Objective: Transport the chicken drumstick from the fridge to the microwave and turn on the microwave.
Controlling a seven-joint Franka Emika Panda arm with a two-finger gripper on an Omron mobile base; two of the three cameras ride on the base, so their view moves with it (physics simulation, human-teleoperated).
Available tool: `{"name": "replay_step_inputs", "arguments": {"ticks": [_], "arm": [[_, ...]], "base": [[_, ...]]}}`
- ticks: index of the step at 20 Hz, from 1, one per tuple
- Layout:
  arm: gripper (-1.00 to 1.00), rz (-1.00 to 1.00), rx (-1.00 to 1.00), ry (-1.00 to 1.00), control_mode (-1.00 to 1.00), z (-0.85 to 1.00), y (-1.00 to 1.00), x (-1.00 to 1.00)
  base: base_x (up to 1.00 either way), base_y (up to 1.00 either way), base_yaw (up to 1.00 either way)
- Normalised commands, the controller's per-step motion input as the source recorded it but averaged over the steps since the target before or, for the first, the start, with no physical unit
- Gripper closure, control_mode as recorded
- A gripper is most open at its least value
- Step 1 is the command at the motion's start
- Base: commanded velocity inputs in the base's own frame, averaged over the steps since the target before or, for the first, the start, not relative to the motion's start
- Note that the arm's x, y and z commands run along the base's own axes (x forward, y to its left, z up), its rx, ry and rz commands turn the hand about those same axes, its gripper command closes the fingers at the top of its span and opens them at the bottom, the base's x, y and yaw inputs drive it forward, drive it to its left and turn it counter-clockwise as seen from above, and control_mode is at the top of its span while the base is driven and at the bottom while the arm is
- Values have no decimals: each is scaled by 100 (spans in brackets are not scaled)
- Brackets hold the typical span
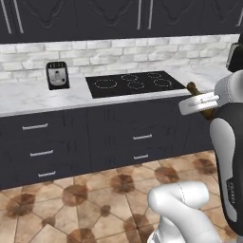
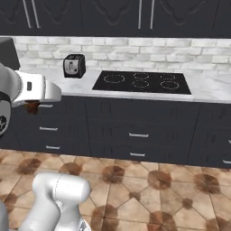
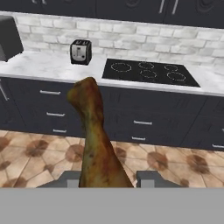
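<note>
My gripper [image 3: 107,179] is shut on the chicken drumstick [image 3: 94,131]. The drumstick is golden-brown, with its thick end between the fingers and its knobby bone end pointing away toward the counter. In the left base view the bone end of the drumstick [image 1: 193,88] pokes out beyond my white hand, at counter height to the right of the cooktop. In the right base view a brown bit of the drumstick [image 2: 31,107] shows under the hand at the far left. The fridge is out of view, and the microwave is partly in view.
A marble counter [image 1: 28,97] runs over dark drawer cabinets [image 1: 137,137]. It carries a black cooktop [image 1: 133,83] and a toaster [image 1: 57,75]. The dark grey boxy microwave [image 3: 8,37] stands at the counter's end. Tiled floor [image 1: 95,199] lies between me and the cabinets.
</note>
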Motion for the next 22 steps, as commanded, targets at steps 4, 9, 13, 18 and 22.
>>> {"name": "replay_step_inputs", "arguments": {"ticks": [4, 9, 13, 18, 22], "arm": [[100, 0, 0, 0, 100, 0, 0, 0], [100, 0, 0, 0, 100, 0, 0, 0], [100, 0, 0, 0, 100, 0, 0, 0], [100, 0, 0, 0, 100, 0, 0, 0], [100, 0, 0, 0, 100, 0, 0, 0]], "base": [[-31, -67, 0], [11, -68, -1], [32, -50, -2], [16, -45, -1], [3, -46, 0]]}}
